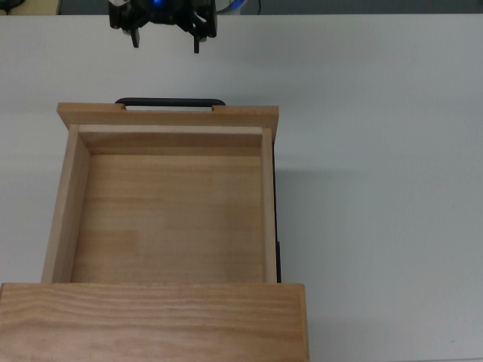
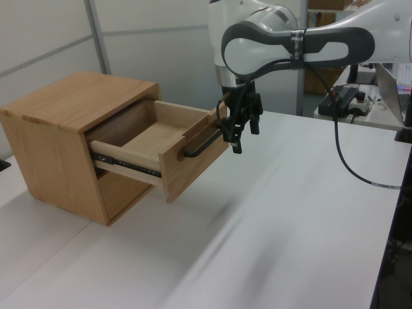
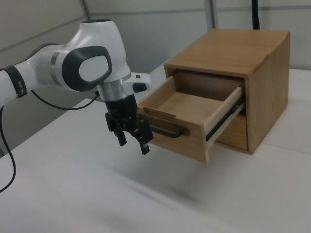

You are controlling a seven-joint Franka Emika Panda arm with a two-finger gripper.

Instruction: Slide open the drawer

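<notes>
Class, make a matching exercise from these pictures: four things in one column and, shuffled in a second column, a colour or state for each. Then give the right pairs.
Things:
1. drawer
2. handle
3. gripper
4. table

Colour or state:
A. white
B. thin black bar
C. pulled out and empty
D. open, holding nothing

Pairs: 1-C, 2-B, 3-D, 4-A

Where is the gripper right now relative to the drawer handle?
The gripper sits at the top view's upper edge, fingers open, clear of the black handle below it, with bare table between them.
</notes>
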